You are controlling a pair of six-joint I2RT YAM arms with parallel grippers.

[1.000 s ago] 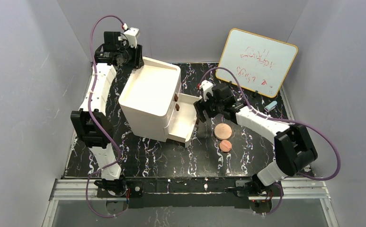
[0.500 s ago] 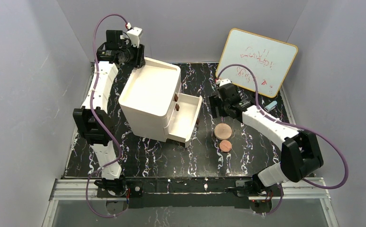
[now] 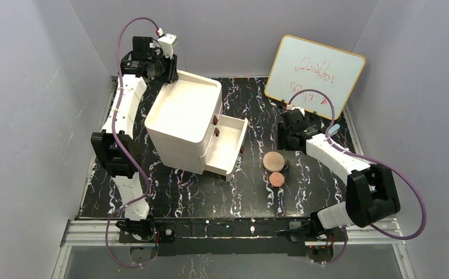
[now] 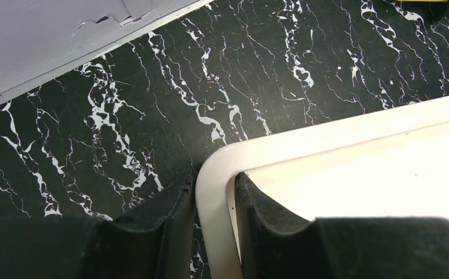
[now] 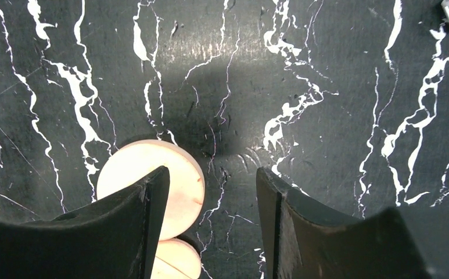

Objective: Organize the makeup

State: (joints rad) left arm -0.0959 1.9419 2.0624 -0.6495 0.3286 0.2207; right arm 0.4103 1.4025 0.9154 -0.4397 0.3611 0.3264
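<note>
The left gripper [image 4: 213,195] was clamped on the far-left top rim of the drawer unit [image 3: 184,113]. The right gripper [image 5: 210,180] hung empty, jaws apart, just beyond the larger disc [image 3: 273,159]; the smaller disc [image 3: 276,179] lay just beside its near edge. Both looked thin, rigid, light: pinch across the edges

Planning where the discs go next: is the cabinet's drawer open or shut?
Open. The drawer sticks out of the white cabinet toward the right, its pale inside visible from above.
</note>
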